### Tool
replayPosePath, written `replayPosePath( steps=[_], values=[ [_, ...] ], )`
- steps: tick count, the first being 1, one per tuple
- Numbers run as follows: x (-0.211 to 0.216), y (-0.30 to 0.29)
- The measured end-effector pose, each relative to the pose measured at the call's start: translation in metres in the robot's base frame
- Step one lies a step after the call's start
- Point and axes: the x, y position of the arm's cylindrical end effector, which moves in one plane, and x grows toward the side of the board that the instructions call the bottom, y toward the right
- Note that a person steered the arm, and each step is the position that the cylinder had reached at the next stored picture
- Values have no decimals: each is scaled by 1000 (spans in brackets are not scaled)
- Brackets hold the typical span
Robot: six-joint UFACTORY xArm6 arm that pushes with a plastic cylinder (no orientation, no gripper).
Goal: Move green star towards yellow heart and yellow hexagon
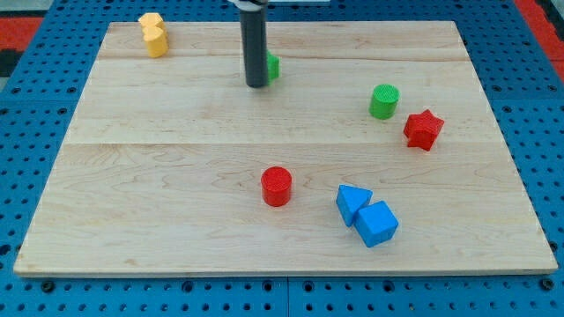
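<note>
The green star (273, 66) lies near the view's top centre, mostly hidden behind my rod; only its right edge shows. My tip (256, 84) rests on the board right at the star's left side. The yellow hexagon (151, 21) and the yellow heart (156, 40) sit together at the view's top left corner, the heart just below the hexagon. They are well to the left of the star and my tip.
A green cylinder (384, 101) and a red star (423, 129) sit at the view's right. A red cylinder (276, 186) stands at the lower centre. A blue triangle (352, 202) and a blue cube (377, 224) touch at the lower right.
</note>
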Motion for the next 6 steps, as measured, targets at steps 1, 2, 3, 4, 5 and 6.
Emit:
replayPosePath(
  steps=[1, 2, 3, 4, 5, 6],
  values=[
    [0, 29],
    [0, 87],
    [-15, 80],
    [-30, 40],
    [-49, 4],
    [-53, -10]
  ],
)
